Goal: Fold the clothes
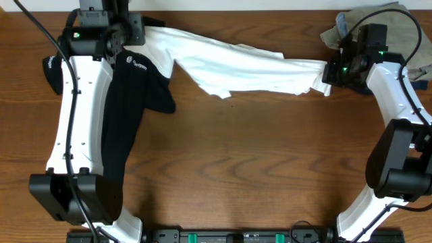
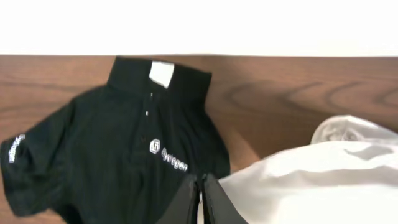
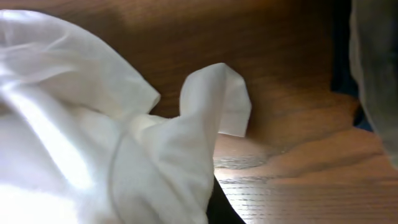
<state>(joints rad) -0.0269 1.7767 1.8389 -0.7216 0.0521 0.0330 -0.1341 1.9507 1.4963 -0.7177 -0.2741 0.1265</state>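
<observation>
The white T-shirt hangs stretched in a long band across the far side of the table, between my two grippers. My left gripper at the back left is shut on one end of it; in the left wrist view a thin strip of white cloth shows between the closed fingers, and the rest of the white T-shirt bulges to the right. My right gripper is shut on the other end, where bunched white T-shirt cloth hides most of the jaws. The black shirt lies at the left under the left arm, its white logo facing up.
A khaki-and-navy stack of garments lies at the back right corner, just beyond the right gripper, and its edge shows in the right wrist view. Bare wooden table spreads across the middle and front. The arm bases stand at the front edge.
</observation>
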